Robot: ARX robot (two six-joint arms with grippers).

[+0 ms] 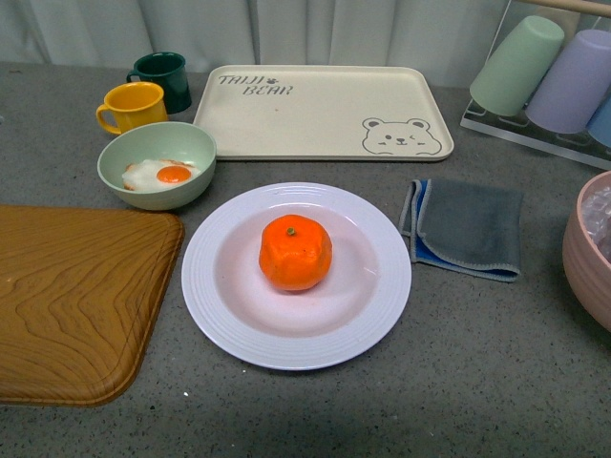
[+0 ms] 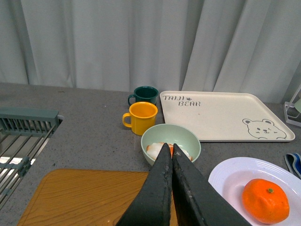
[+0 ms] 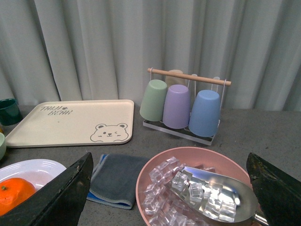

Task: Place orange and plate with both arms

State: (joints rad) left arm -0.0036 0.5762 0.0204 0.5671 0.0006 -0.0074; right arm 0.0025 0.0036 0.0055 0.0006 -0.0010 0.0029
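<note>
1. The left gripper [image 2: 170, 147] has its two dark fingers pressed together from base to tip, with nothing between them. In the left wrist view they reach out over the wooden tray [image 2: 89, 197], and their tips line up with the near wall of the pale green bowl [image 2: 188, 136].
2. The right gripper [image 3: 169, 160] is spread wide. One dark finger [image 3: 66, 193] sits at each lower corner of the right wrist view and neither touches anything. The pink bowl [image 3: 155, 169] of ice cubes [image 3: 164, 186], with a metal scoop [image 3: 225, 193] lying in it, shows in the gap between them.
3. Neither arm reaches into the front view.
4. The orange [image 1: 295, 252] sits stem mark up in the well of the white plate [image 1: 296, 343]. The plate lies flat on the grey table [image 1: 477, 382], central and near the robot.
5. The wooden tray is just to the left of the plate, close to its rim.
6. The green bowl is behind the plate to the left and holds a fried egg [image 1: 160, 175]. A yellow mug [image 1: 132, 106] and a dark green mug [image 1: 164, 76] stand beyond it.
7. The cream bear tray [image 1: 325, 114] lies behind the plate.
8. A folded grey cloth [image 1: 468, 227] with a blue edge lies to the right of the plate, between it and the pink bowl.
9. At the far right a rack [image 3: 181, 129] holds upturned green, purple and blue cups.
</note>
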